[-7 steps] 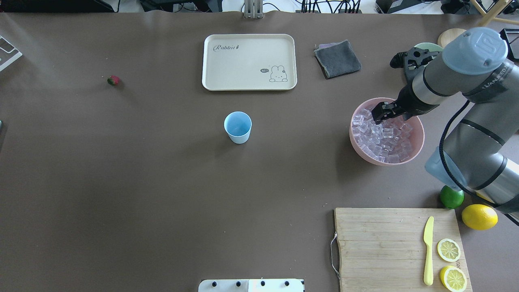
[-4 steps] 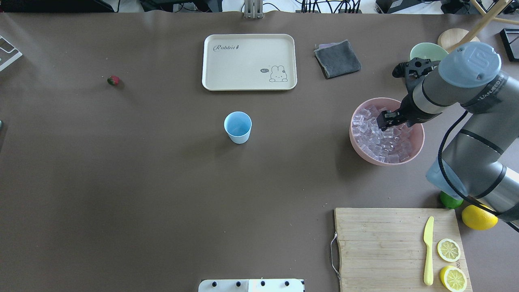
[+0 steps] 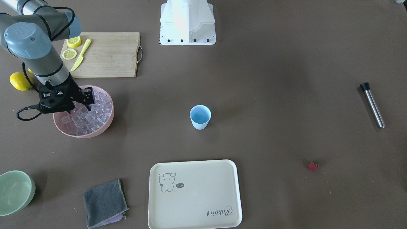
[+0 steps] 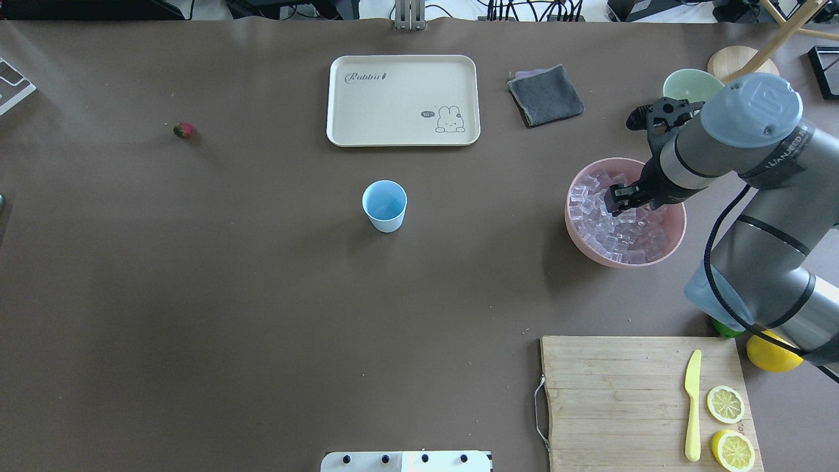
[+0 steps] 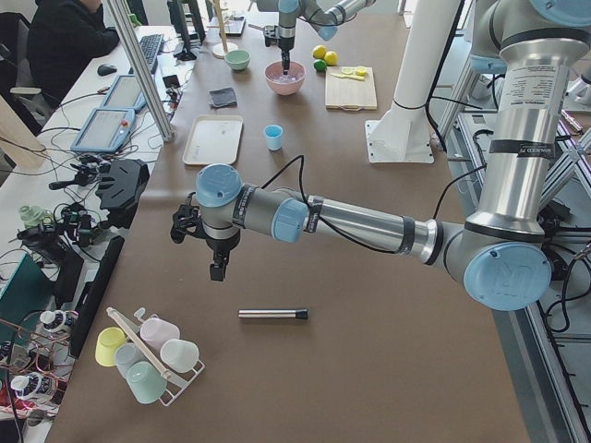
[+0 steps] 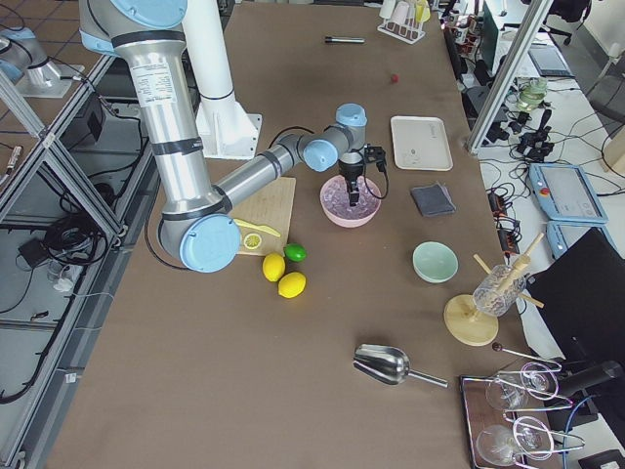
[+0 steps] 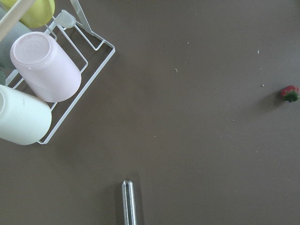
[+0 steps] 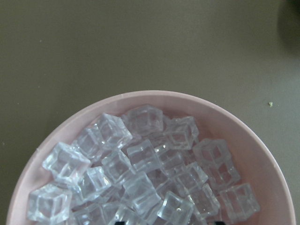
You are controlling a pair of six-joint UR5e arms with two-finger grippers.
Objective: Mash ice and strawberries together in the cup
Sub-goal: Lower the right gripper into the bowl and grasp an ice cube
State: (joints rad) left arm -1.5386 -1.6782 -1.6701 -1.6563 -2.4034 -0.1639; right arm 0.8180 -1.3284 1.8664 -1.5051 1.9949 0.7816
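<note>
The light-blue cup (image 4: 385, 205) stands upright and empty mid-table, and also shows in the front view (image 3: 200, 116). The ice (image 4: 616, 226) fills a pink bowl (image 4: 575, 237); the right wrist view shows the cubes (image 8: 140, 168) close up. My right gripper (image 4: 621, 198) is down over the ice in the bowl, jaws apart, holding nothing that I can see. The strawberry (image 4: 183, 130) lies alone at the far left, also in the left wrist view (image 7: 290, 93). My left gripper (image 5: 214, 270) hovers above the table far from the cup; I cannot tell whether it is open.
A metal muddler (image 3: 372, 105) lies at the left end. A cream tray (image 4: 403, 99), grey cloth (image 4: 545, 95) and green bowl (image 4: 688, 84) sit at the back. A cutting board (image 4: 616, 400) holds a knife and lemon halves. A cup rack (image 7: 42, 79) is near my left gripper.
My right gripper has moved a little toward the middle of the pink bowl and lower, down to the ice. The cup and strawberry have not moved.
</note>
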